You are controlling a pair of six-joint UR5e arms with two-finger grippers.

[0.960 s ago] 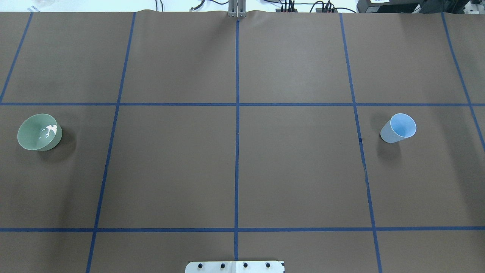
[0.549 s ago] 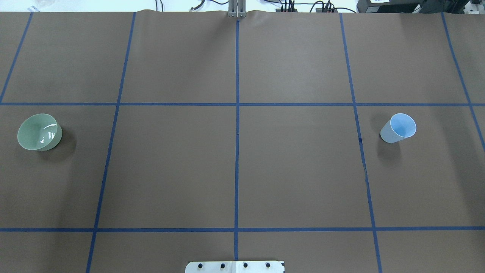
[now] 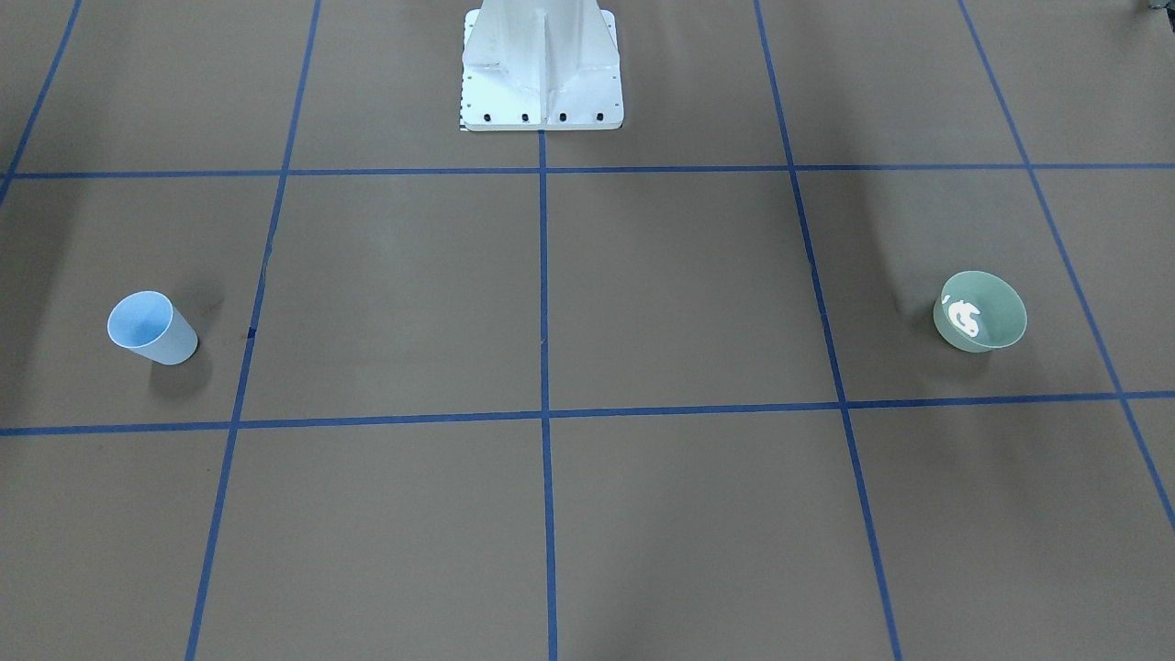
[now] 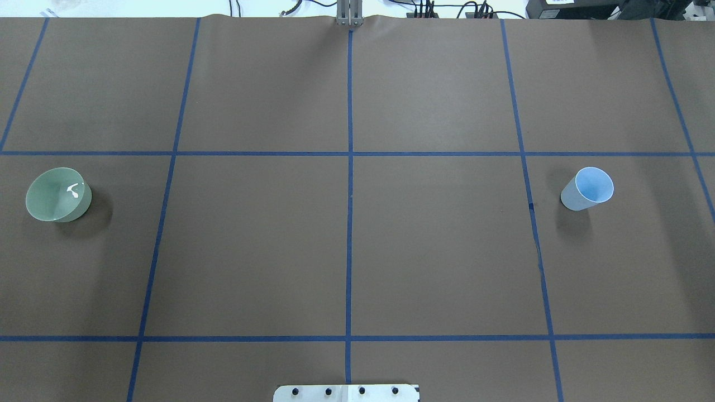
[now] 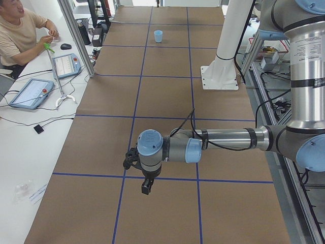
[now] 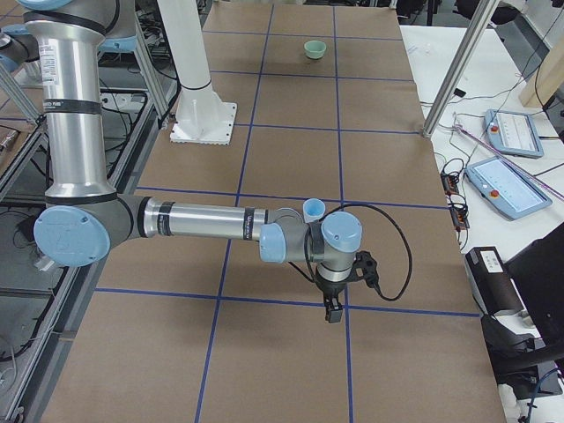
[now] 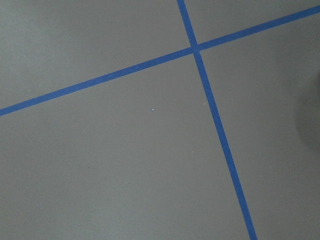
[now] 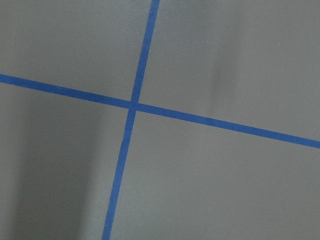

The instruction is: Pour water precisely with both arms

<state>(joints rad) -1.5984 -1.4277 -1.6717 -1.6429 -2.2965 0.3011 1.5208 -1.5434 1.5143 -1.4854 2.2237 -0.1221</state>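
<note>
Some water (image 4: 72,190) glints in the green bowl (image 4: 43,200) at the overhead view's mid-left, well apart from the blue cup (image 4: 593,185) at mid-right. Left pincer (image 5: 145,189) and right pincer (image 6: 333,313) hang above bare table (image 4: 435,251); whether their jaws are apart or together, I cannot tell. Gripping the bowl off-centre could tilt it and slop water.

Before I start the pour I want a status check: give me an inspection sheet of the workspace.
Surface: brown paper table, blue tape grid, no spills seen.
Job's things: green bowl on robot's left, water glinting inside; blue cup on its right, upright, contents unclear.
Clutter: nothing seen.
Grippers: left gripper and right gripper point down, nothing in them; open or shut unclear.
Cables: black cable loops off each wrist.
Surroundings: white pedestal; person at side desk with tablets.
</note>
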